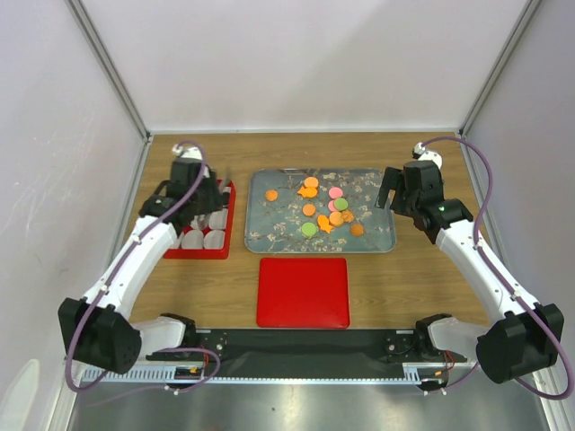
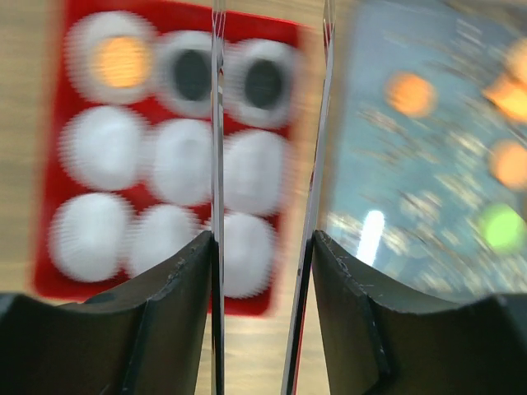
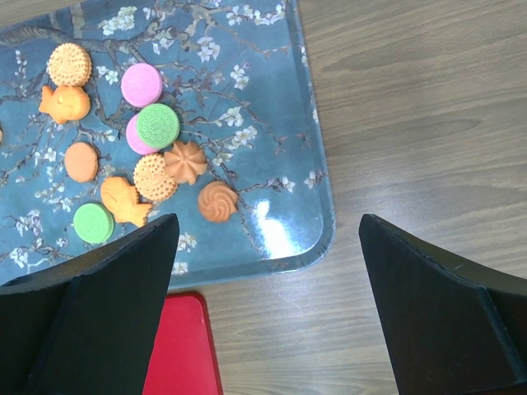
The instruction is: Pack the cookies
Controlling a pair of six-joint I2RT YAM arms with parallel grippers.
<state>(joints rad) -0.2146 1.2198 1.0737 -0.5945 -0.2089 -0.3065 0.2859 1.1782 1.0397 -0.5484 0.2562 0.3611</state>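
Note:
The cookies (image 1: 321, 212) lie in a loose cluster on a blue flowered tray (image 1: 377, 241); they are orange, pink and green, and sharp in the right wrist view (image 3: 156, 125). A red box (image 1: 208, 252) of white paper cups stands left of the tray. One cup holds an orange cookie (image 2: 121, 62) and two hold black ones (image 2: 193, 74). My left gripper (image 1: 211, 193) (image 2: 263, 239) hangs over the box, holding thin metal tongs (image 2: 216, 123) whose blades stand apart with nothing between them. My right gripper (image 1: 395, 193) (image 3: 268, 222) is open and empty above the tray's (image 3: 323, 234) right edge.
A flat red lid (image 1: 303, 292) (image 3: 177, 346) lies on the wooden table in front of the tray. White walls with metal posts enclose the table on three sides. The arms' bases sit on a black rail at the near edge.

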